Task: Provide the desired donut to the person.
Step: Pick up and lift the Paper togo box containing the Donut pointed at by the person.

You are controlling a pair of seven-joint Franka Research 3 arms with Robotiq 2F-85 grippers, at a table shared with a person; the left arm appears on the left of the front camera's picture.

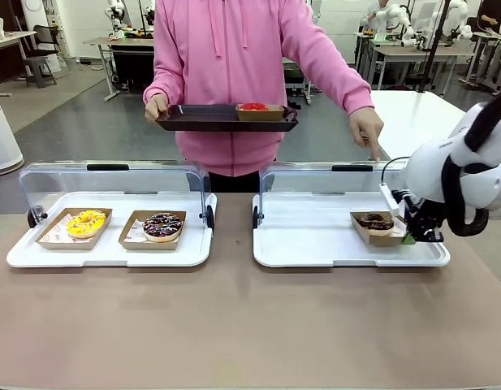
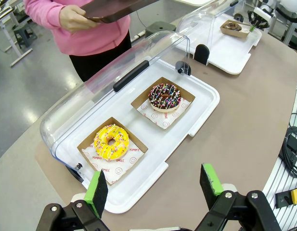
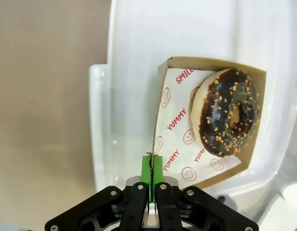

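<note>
- The right gripper has its green-padded fingers clenched on the thin wall of the cardboard tray, which holds the nut-flecked chocolate donut.
- The left gripper has its fingers released, their bases cut off.

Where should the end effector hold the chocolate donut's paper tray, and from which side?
Pinch the thin upright side wall farthest from the donut, coming from above: it fits between the pads and leaves the icing untouched. The right end effector is shut there.
</note>
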